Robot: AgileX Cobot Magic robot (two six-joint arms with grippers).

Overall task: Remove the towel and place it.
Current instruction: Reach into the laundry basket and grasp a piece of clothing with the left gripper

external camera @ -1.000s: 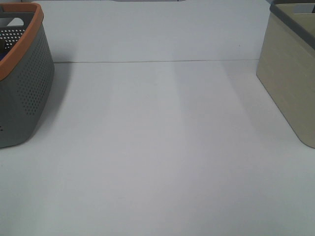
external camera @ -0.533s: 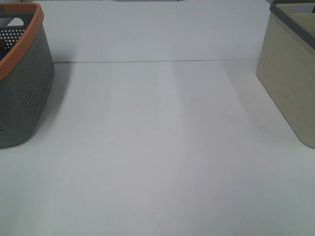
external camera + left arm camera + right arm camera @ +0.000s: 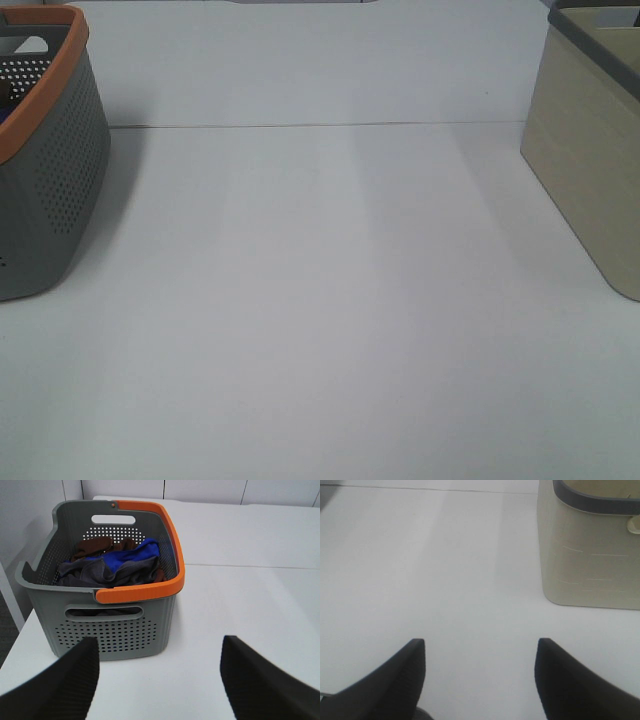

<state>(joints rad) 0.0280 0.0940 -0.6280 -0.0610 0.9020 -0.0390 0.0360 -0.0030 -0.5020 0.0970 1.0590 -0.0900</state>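
Grey perforated plastic basket with an orange rim (image 3: 120,630) sits on the white table (image 3: 250,605). The dark navy-grey towel (image 3: 92,574) lies bundled inside it among blue and brown cloths (image 3: 132,555). The left gripper (image 3: 159,642) and the right gripper (image 3: 481,642) hover with fingers spread, holding nothing. A beige plastic bin (image 3: 590,555) stands near the right one.

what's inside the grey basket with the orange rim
A crumpled pile: dark grey cloth, blue cloth, brown cloth. Whatever lies beneath them, and the basket floor, is covered.
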